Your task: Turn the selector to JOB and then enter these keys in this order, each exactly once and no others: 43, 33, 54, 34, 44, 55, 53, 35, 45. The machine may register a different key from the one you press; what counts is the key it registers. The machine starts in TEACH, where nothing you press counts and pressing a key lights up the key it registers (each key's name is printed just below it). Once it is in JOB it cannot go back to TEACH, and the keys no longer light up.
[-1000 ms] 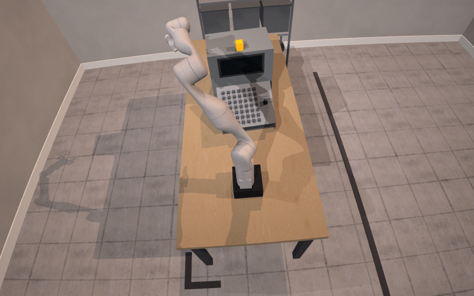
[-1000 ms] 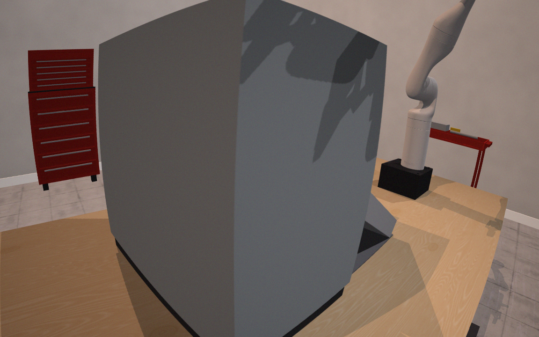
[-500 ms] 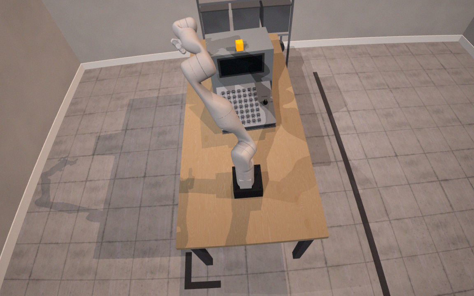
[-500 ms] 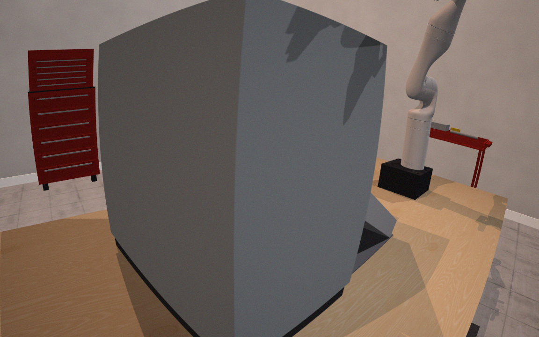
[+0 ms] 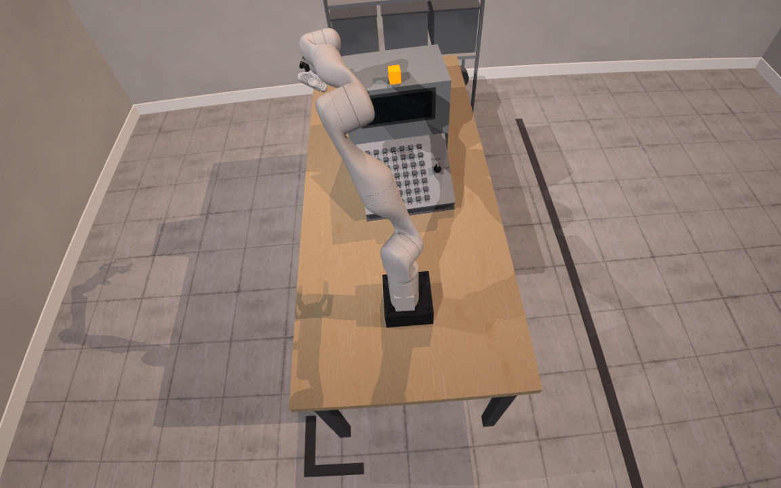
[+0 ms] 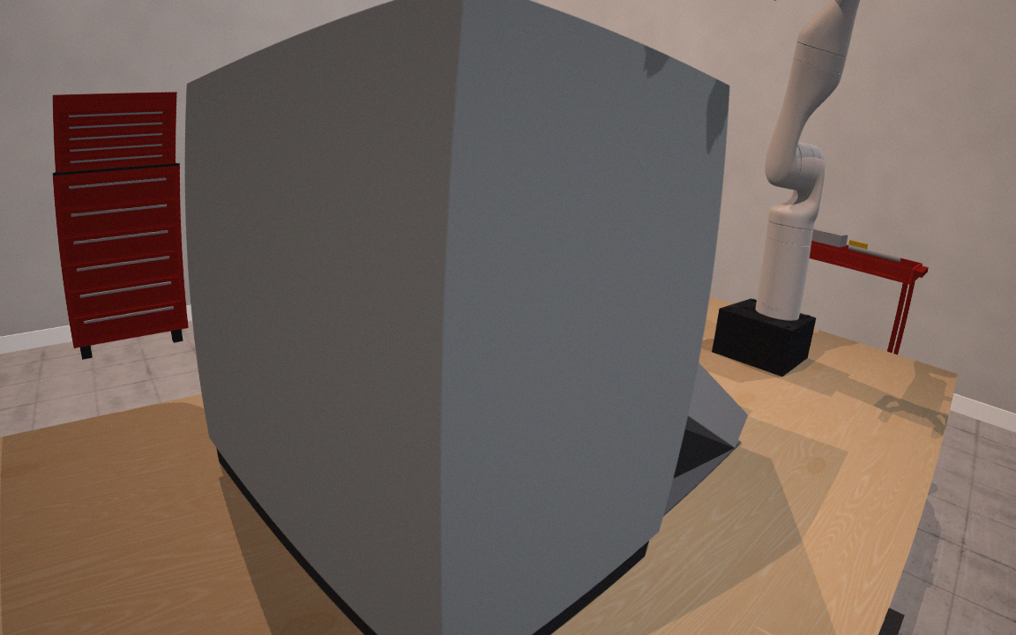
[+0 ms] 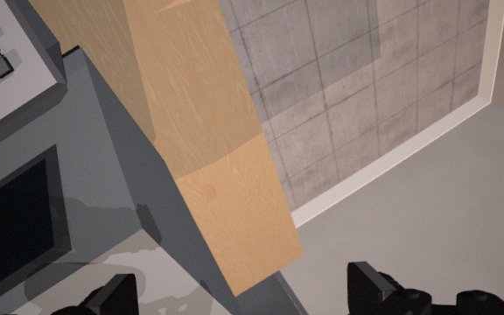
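Observation:
The grey machine stands at the far end of the wooden table. It has a dark screen, a sloped keypad of small dark keys and a black selector knob to the keys' right. I cannot read the selector's position. No key is lit. My gripper is open and empty. It hangs high by the machine's top left corner, far from the keys and the selector. It is out of the exterior view.
An orange block sits on top of the machine. The arm's black base stands mid-table. A grey shelf unit is behind the machine. A red tool chest and a red stand are off the table.

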`<action>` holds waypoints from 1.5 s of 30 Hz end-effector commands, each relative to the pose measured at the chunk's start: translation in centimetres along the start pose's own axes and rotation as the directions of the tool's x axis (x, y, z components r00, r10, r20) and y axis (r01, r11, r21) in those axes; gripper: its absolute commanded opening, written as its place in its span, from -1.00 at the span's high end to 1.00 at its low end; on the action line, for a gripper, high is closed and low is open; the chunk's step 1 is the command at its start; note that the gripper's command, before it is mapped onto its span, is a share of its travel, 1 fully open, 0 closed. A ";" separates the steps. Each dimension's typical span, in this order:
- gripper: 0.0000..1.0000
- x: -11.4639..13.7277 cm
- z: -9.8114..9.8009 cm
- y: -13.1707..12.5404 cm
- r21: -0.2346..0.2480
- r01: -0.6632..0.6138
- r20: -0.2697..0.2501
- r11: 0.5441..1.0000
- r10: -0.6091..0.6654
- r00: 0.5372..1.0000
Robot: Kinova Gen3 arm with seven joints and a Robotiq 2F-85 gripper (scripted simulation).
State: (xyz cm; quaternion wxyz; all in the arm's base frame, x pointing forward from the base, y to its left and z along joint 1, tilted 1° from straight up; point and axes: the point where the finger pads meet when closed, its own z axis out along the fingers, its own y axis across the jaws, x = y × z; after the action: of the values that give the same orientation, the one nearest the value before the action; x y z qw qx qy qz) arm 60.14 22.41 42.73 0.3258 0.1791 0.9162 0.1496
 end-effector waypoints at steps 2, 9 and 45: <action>-1.00 -0.1 -0.7 -1.0 -0.010 0.096 -0.016 0.995 -0.096 0.995; -1.00 0.0 -2.1 -3.4 -0.017 0.299 -0.041 0.954 -0.299 0.953; -1.00 0.5 -8.5 -14.7 -0.107 0.957 -0.115 0.268 -0.960 0.256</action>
State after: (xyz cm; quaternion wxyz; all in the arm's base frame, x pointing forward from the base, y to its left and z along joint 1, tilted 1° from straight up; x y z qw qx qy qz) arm 51.44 9.17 42.92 0.2845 -0.3869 0.8758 -0.0476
